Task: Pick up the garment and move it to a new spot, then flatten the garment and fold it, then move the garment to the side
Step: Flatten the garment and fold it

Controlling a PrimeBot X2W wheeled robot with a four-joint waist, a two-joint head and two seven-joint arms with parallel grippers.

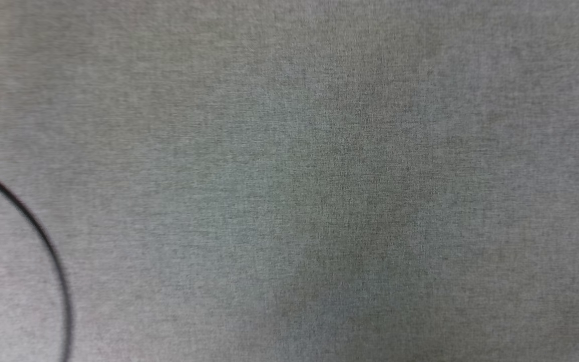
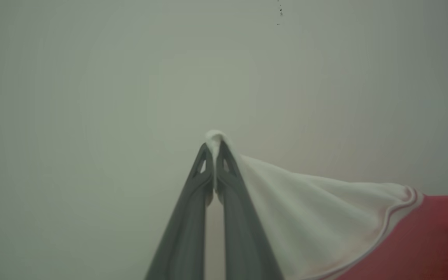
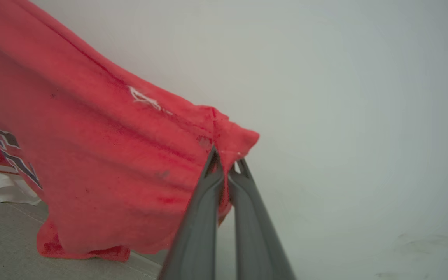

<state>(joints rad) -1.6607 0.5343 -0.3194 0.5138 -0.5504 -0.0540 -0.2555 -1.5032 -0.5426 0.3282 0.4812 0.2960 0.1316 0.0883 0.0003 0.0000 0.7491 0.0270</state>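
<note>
The garment (image 3: 103,163) is a red jersey with white sleeves, lifted and stretched in the air. In the left wrist view my left gripper (image 2: 214,146) is shut on the tip of a white sleeve (image 2: 305,210), and the red body trails off to the lower right. In the right wrist view my right gripper (image 3: 226,157) is shut on a red corner of the garment, which hangs to the left with black lettering (image 3: 10,155) at its edge. Its lower hem touches the grey surface (image 3: 6,249).
The head view looks down on a grey woven cloth surface (image 1: 319,176) with a thin black curved line (image 1: 43,236) at the lower left. A pale wall (image 3: 364,116) stands behind both grippers in the wrist views.
</note>
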